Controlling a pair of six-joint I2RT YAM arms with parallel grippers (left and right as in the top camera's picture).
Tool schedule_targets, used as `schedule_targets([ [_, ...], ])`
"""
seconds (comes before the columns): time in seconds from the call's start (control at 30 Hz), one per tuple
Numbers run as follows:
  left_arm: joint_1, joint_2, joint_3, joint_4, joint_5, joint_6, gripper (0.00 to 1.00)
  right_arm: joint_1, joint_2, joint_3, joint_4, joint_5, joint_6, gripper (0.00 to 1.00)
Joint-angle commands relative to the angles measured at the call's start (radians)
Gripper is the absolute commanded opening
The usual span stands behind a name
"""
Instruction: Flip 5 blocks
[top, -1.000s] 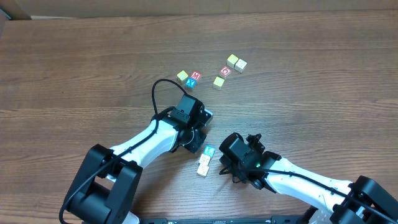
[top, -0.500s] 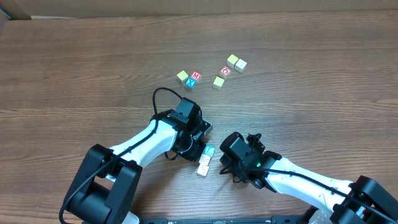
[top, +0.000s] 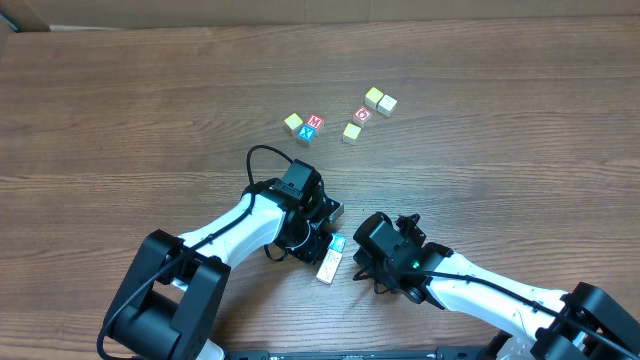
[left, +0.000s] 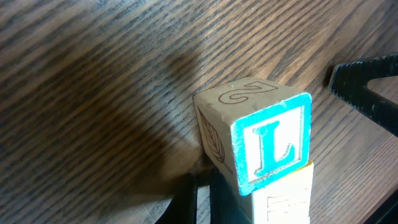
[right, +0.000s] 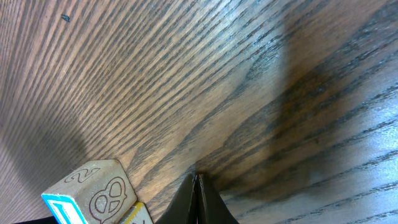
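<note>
The blue block (top: 336, 243), touching a cream block (top: 327, 268) on the worktop (top: 500, 150), lies just ahead of the left arm's (top: 262, 215) clenched, empty jaws, with the right arm's (top: 470, 285) shut jaws slightly farther off.

L block (left: 270, 149), top face: blue "L" in a blue frame
L block, side face: outlined "2", legible from both wrist cameras
red M block (top: 315, 122), well beyond the L block: "M"
blue X block (top: 307, 132), likewise well beyond the L block: "X"
red O block (top: 362, 114), beyond the L block, further right: apparently "O"
</note>
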Motion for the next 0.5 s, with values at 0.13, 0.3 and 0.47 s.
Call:
schedule_targets([
  [0.13,-0.004,0.056,-0.049,-0.002,-0.126,-0.084,0.04,-0.011,0.013,-0.016,-0.021,0.004,-0.006,0.04],
  [0.3,0.001,0.056,-0.049,-0.002,-0.212,-0.143,0.04,-0.011,0.013,-0.016,-0.021,0.004,-0.010,0.04],
  [0.47,0.040,0.056,-0.049,0.000,-0.284,-0.210,0.04,-0.011,0.013,-0.016,-0.021,0.004,-0.010,0.04],
])
